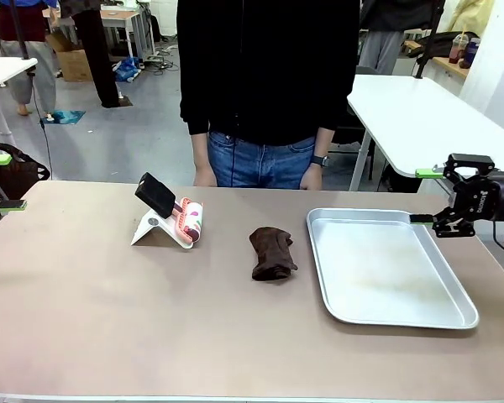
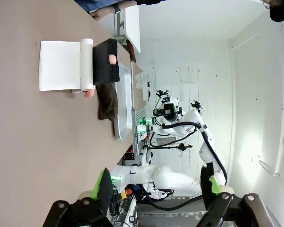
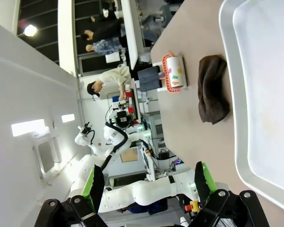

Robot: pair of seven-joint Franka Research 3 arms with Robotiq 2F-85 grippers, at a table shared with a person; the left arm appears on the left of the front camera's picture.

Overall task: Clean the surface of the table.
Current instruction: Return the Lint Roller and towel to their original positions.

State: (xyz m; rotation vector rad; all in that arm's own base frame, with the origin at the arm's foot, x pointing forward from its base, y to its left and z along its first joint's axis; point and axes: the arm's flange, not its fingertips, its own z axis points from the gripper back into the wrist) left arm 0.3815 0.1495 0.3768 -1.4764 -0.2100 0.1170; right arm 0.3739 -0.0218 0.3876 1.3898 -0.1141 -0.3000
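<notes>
The beige-brown table (image 1: 109, 319) spans the front view. Left of its middle a lint roller (image 1: 187, 220) with a black handle leans on a white stand (image 1: 151, 228). A crumpled dark brown cloth (image 1: 272, 253) lies at the centre. My left gripper (image 1: 4, 180) hovers open and empty at the table's left edge. My right gripper (image 1: 425, 196) hangs open and empty just off the right end, beside the tray. The left wrist view shows the left gripper (image 2: 157, 189) apart from the roller (image 2: 86, 64) and cloth (image 2: 108, 101). The right gripper (image 3: 148, 182) faces the cloth (image 3: 214, 89) and roller (image 3: 174, 72).
An empty silver tray (image 1: 322, 252) lies on the table's right part, close to the cloth. A person in a black top and jeans stands at the far edge, hands (image 1: 311, 178) at their sides. A white table (image 1: 420, 117) stands behind on the right.
</notes>
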